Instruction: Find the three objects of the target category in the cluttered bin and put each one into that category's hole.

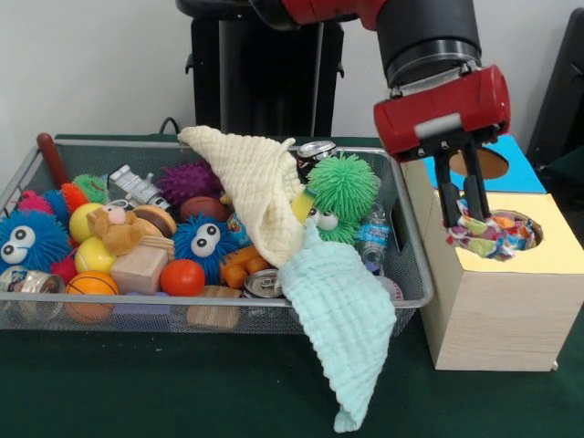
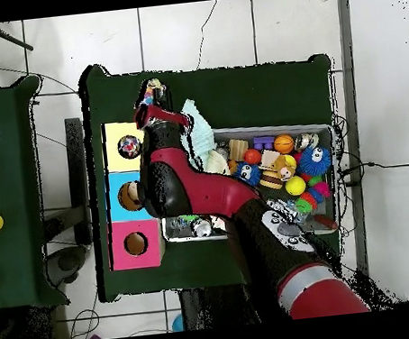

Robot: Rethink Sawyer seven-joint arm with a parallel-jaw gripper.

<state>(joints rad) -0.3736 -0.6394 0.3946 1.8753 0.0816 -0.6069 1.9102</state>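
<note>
In front of the yellow-topped box, a cloth hangs in the air.

On the green counter the wire-mesh bin holds a cream waffle cloth and a mint waffle cloth spilling over its rim. Beside it, the jaws grip the confetti cloth, bunched outside the round hole. Only the overhead view shows the red-topped hole.

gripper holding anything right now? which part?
Yes: the gripper pinches the confetti cloth by its top fold, the rest hanging outside the yellow box's hole.
</note>
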